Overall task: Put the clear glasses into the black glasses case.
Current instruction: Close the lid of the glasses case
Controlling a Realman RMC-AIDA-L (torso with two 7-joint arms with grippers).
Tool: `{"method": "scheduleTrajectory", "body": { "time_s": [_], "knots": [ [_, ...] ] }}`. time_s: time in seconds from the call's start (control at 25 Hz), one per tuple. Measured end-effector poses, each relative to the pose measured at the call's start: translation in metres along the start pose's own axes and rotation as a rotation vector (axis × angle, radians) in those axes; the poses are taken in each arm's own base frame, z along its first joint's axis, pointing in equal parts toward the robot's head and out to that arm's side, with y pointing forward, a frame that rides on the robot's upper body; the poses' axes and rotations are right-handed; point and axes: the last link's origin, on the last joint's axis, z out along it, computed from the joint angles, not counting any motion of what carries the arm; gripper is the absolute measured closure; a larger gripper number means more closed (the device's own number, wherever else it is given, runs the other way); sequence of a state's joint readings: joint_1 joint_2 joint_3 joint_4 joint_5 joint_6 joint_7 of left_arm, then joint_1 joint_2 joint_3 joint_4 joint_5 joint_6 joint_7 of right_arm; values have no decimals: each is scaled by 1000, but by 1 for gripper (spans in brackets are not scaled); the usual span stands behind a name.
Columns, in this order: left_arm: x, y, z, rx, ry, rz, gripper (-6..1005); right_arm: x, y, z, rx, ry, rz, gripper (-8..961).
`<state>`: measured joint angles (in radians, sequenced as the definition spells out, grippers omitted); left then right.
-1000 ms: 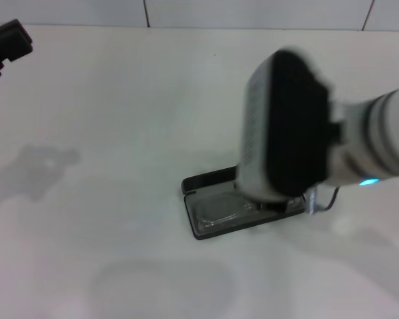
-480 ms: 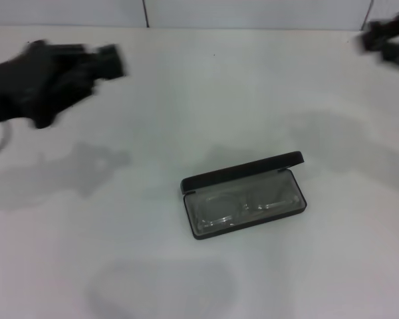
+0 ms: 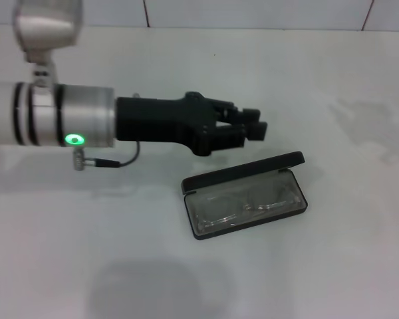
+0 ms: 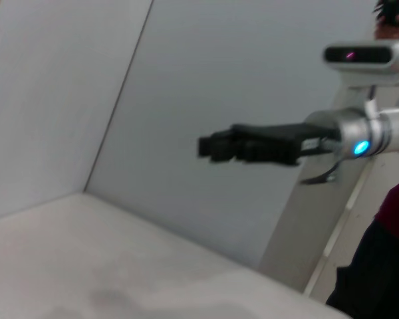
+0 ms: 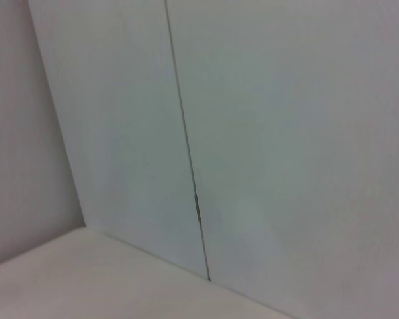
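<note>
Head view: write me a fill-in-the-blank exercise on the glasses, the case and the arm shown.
1. The clear glasses lie ____ the black glasses case.
2. The case's lid is ____.
3. The gripper hovering over the table behind the case belongs to the robot's ____ arm.
4. The light on that arm's wrist glows ____.

Missing words: inside; open; left; green

The black glasses case lies open on the table, the clear glasses inside it.
</note>
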<state>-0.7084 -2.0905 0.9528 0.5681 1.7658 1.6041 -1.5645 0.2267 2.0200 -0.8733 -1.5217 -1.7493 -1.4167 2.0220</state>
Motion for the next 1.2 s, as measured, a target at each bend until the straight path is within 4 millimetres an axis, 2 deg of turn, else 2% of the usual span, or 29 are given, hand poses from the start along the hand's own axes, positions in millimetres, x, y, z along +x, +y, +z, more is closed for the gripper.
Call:
{"method": "scheduleTrajectory", "body": {
  "time_s": [0.04,0.24,0.4,1.2],
  "knots": [
    [-2,-2,5,9,-15,-4,697,3,-2,-1,1,-4,11,757],
    [-15,-9,25,45,-91,-22,701,14,-8,1,0,-4,40,754],
    [-21,-14,32,84,-127,-14,704,19,-10,7,-12,-4,52,751],
    [-38,-20,32,141,-168,-44,713,29,-9,14,-40,8,87,739]
  ]
}}
